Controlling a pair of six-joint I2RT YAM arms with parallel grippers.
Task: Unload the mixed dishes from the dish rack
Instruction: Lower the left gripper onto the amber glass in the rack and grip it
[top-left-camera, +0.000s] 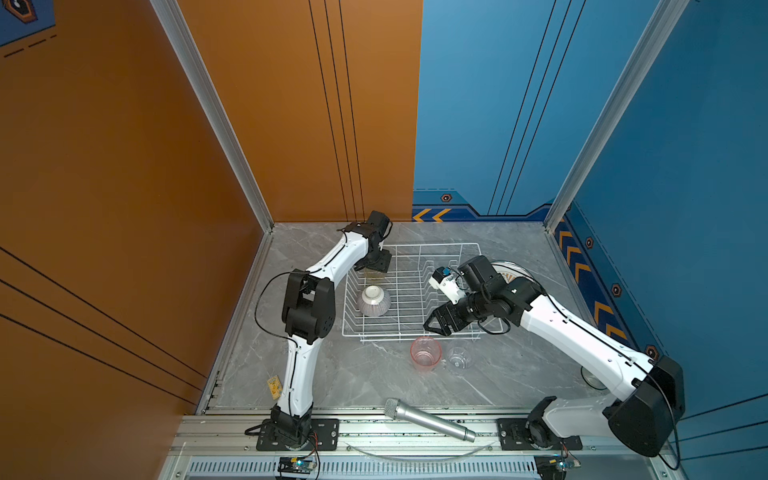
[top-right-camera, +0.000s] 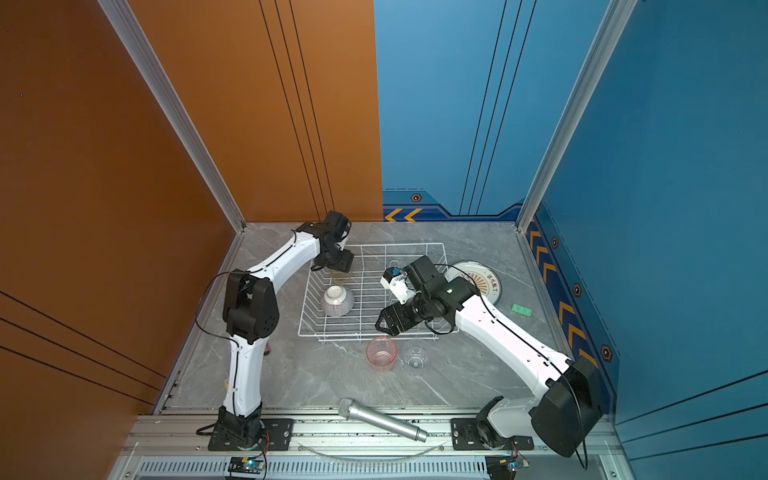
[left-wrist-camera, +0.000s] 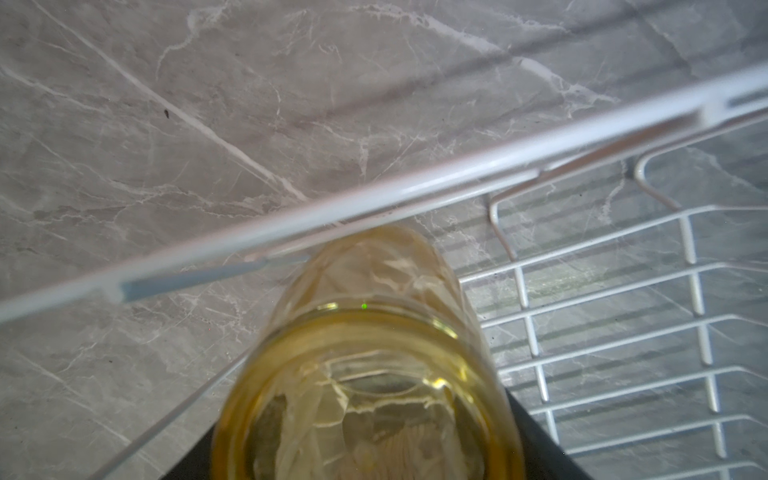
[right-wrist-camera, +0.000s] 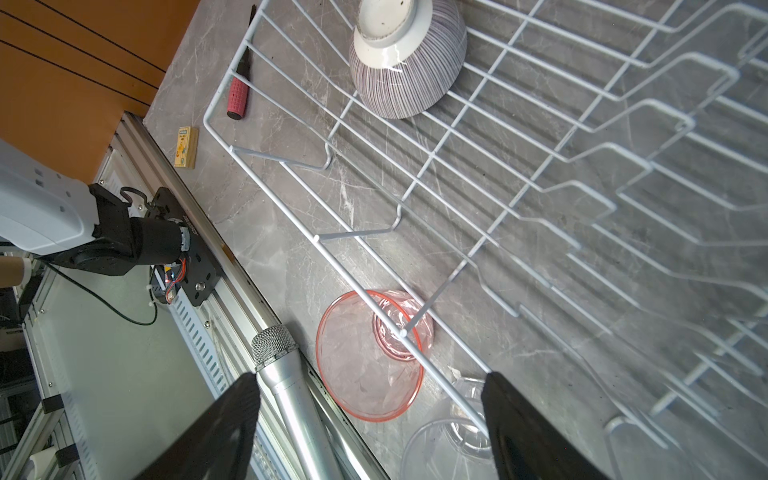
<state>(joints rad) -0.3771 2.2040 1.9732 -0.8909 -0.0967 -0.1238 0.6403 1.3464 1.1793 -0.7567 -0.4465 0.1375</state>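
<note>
Far left, near the edge of the surface: a small yellow box, partly behind the left arm.

Further back, at the far left corner of the dish rack: the left gripper, pointing down over a yellow tumbler. In the left wrist view, the same yellow tumbler large in the lower middle, inside the rack just beside the rim wire, with dark gripper parts on either side of it. Cannot tell whether clamped on the glass or merely around it.

Next, in the rack's left half: a finely striped bowl, mouth down, white foot uppermost, resting on the wires and well apart from both grippers.

In front of the rack's near rim, on the surface: a pink tumbler, upright, and just to its right a clear tumbler, also upright, close by but not touching.

Above that near rim, over the two tumblers: the right gripper, jaws spread wide. In the right wrist view, pink tumbler and rack rim visible through the gap.

Nearer the front, across the rail: a silver microphone, lying with its head to the left.

Right of the rack, flat on the surface: a round white plate with an orange pattern, partly hidden by the right arm. Further right, in a top view: a small green block.
</note>
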